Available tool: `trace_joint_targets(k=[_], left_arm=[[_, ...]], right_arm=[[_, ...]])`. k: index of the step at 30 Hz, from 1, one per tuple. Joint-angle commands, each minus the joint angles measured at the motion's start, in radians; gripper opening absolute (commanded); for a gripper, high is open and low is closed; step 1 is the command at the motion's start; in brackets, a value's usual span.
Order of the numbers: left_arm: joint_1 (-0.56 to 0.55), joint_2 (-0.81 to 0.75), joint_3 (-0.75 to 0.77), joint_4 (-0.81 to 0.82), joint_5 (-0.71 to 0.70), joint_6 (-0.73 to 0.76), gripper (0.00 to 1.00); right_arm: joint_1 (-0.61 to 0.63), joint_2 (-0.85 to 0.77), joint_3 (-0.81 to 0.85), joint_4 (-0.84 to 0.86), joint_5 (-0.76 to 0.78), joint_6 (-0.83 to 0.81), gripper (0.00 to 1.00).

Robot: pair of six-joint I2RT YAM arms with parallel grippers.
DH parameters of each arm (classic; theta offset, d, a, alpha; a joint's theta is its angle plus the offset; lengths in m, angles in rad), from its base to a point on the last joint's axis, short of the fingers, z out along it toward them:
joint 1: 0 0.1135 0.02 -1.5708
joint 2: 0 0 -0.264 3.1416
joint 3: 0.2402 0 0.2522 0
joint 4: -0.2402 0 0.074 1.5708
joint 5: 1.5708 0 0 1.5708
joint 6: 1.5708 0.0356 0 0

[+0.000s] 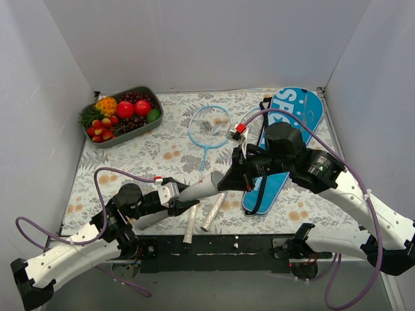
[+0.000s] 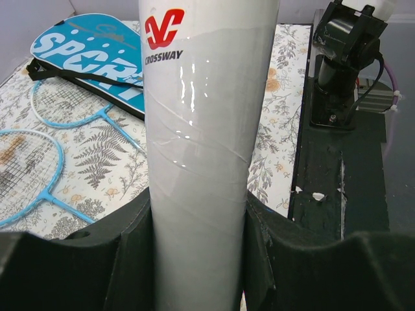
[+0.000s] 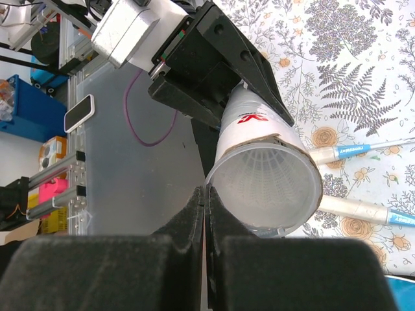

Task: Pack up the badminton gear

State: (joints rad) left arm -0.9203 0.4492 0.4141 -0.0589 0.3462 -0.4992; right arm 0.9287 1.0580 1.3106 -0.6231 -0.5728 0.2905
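My left gripper [image 1: 178,194] [image 2: 198,227] is shut on the white shuttlecock tube [image 1: 201,188] [image 2: 201,129], holding it off the table, slanting up to the right. My right gripper [image 1: 228,180] [image 3: 205,194] is shut, its tips against the rim of the tube's [image 3: 266,175] translucent end, where a shuttlecock shows inside. I cannot tell whether the rim is pinched. Two light-blue rackets [image 2: 65,103] [image 2: 26,168] lie on the cloth. One head [image 1: 209,125] shows from above, and the silvery handles [image 1: 214,210] [image 1: 190,228] lie under the tube. The blue SPORT bag [image 1: 295,113] [image 2: 91,52] lies flat at the back right.
A grey tray [image 1: 155,103] of colourful fruit stands at the back left. White walls close in three sides. The black base strip [image 1: 214,246] runs along the near edge, and the right arm's base [image 2: 337,58] stands on it.
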Motion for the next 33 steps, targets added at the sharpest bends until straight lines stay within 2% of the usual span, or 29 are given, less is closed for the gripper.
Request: trace_joint_targets(k=[1, 15, 33], left_arm=[[-0.005, -0.012, 0.002, 0.039, 0.016, -0.002, 0.0], [-0.003, -0.024, -0.001, 0.039, 0.013, 0.001, 0.0], [-0.005, -0.027, -0.003, 0.045, 0.008, 0.004, 0.0]], right_arm=[[-0.004, 0.008, -0.007, 0.043, -0.007, -0.01, 0.01], [-0.004, 0.025, -0.039, 0.062, -0.021, -0.014, 0.01], [-0.005, 0.02, -0.148, 0.212, -0.173, 0.055, 0.01]])
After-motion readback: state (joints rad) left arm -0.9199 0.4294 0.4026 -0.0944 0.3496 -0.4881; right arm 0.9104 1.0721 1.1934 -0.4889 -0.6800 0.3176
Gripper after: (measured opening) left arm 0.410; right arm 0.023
